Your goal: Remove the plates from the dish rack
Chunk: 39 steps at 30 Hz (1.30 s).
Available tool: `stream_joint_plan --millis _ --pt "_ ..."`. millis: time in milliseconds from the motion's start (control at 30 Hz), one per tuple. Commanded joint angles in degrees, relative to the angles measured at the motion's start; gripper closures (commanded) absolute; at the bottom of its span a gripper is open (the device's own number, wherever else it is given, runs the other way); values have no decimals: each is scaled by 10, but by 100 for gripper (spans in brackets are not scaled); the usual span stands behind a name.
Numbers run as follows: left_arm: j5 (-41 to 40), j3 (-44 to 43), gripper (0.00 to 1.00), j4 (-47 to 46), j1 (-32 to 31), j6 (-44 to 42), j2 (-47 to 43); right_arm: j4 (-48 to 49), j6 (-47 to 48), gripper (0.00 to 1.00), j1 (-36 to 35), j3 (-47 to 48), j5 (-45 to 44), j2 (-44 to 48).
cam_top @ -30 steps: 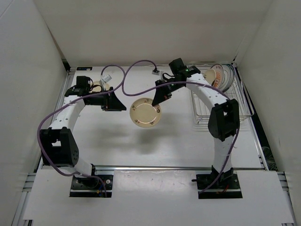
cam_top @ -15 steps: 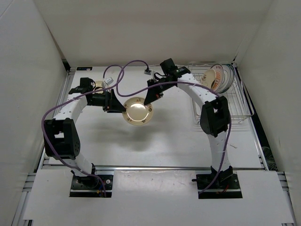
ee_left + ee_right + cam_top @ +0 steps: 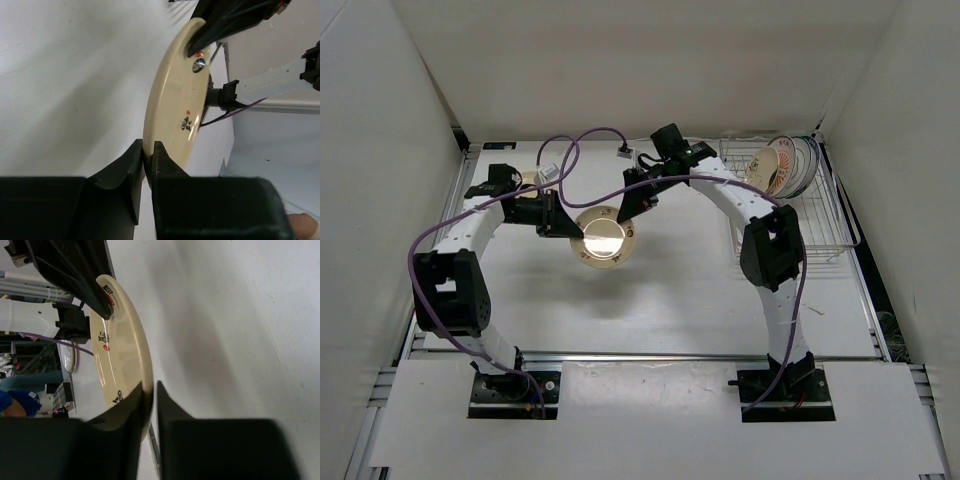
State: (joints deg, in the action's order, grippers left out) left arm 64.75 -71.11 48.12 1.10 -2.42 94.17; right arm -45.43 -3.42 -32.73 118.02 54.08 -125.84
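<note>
Cream-yellow plate [image 3: 604,238] hangs above the counter [image 3: 670,300], left of centre, held at two opposite edges. The left tool [image 3: 567,225] pinches its rim at 9 o'clock, and the right tool [image 3: 623,212] pinches it at 1 o'clock. Both wrist views show each pair of jaws pressed onto the thin edge, with only a little of the rim between them. The dish rack [image 3: 825,215] stands at 2 o'clock on the counter, with the other plates [image 3: 785,165] upright at its far end. The risk, as I judge it, lies in the handover. If the right tool lets go while the left bite is this shallow, the plate may pivot, slip out and drop to the counter. If both arms pull while clamped, the rim could twist out of one grip.
</note>
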Motion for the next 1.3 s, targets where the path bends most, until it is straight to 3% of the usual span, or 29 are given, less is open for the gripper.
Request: stream_joint_plan --millis 0,33,133,233,400,567,700,900,1033,1267 --pt "27 -10 90 -7 -4 -13 -23 9 0 77 -11 27 -6 5" --pt "21 -5 90 -7 -4 -13 -23 3 16 61 -11 27 -20 13" --pt "-6 -5 90 -7 -4 4 -29 -22 45 39 -6 20 -77 39" --pt "-45 -10 90 -21 -4 40 -29 -28 50 32 12 -47 -107 89" --pt "-76 -61 90 -32 -4 107 40 -48 84 30 65 -183 -144 205" --pt "-84 -141 90 -43 25 194 137 -71 95 30 133 -252 -167 306" --pt "-84 -254 90 -43 59 228 237 -110 129 28 201 -291 -182 371" --pt "-58 -424 90 -43 121 223 360 -201 190 23 332 -323 -198 428" --pt "-84 -485 90 -48 145 217 416 -254 234 22 418 -334 -182 451" --pt "-112 -531 90 -53 183 205 472 -278 268 19 478 -366 -147 491"
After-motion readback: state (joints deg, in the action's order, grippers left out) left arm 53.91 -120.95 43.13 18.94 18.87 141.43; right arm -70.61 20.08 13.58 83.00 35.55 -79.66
